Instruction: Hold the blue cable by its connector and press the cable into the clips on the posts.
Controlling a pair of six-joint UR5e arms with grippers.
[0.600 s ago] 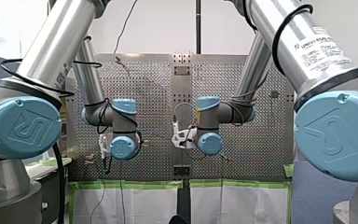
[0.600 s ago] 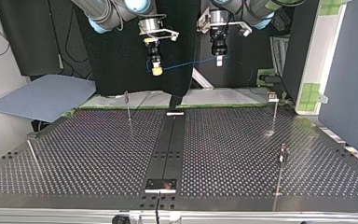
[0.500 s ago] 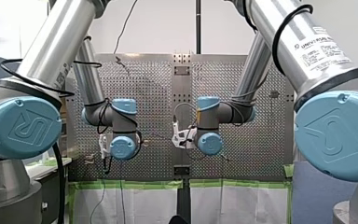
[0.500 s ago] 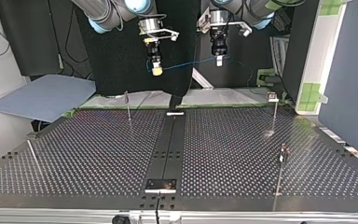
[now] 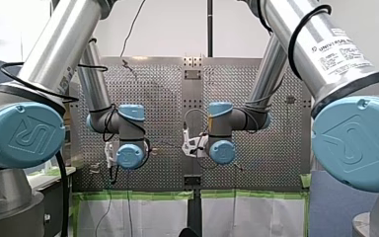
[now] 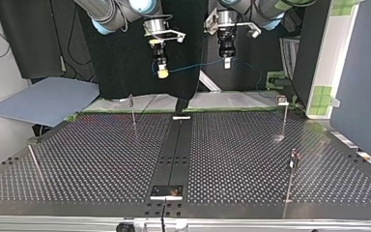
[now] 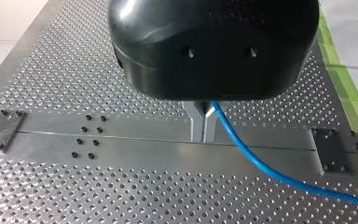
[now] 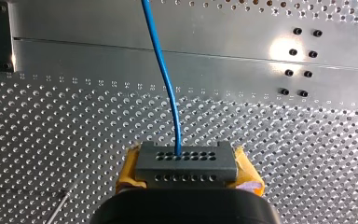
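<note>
Nothing has moved since a moment ago; both arms hang just as before. The thin blue cable (image 6: 193, 66) runs in a line from my right gripper (image 6: 162, 72) to my left gripper (image 6: 227, 60). Its dark grey connector block with holes (image 8: 186, 165) sits squeezed between the right gripper's yellow pads (image 8: 128, 167), and the cable goes straight out ahead of them. The left gripper's metal fingers (image 7: 196, 122) are pinched together on the cable. Well under both grippers lies the shiny metal table full of holes (image 6: 101, 159), with thin metal posts (image 6: 133, 110) standing on it.
</note>
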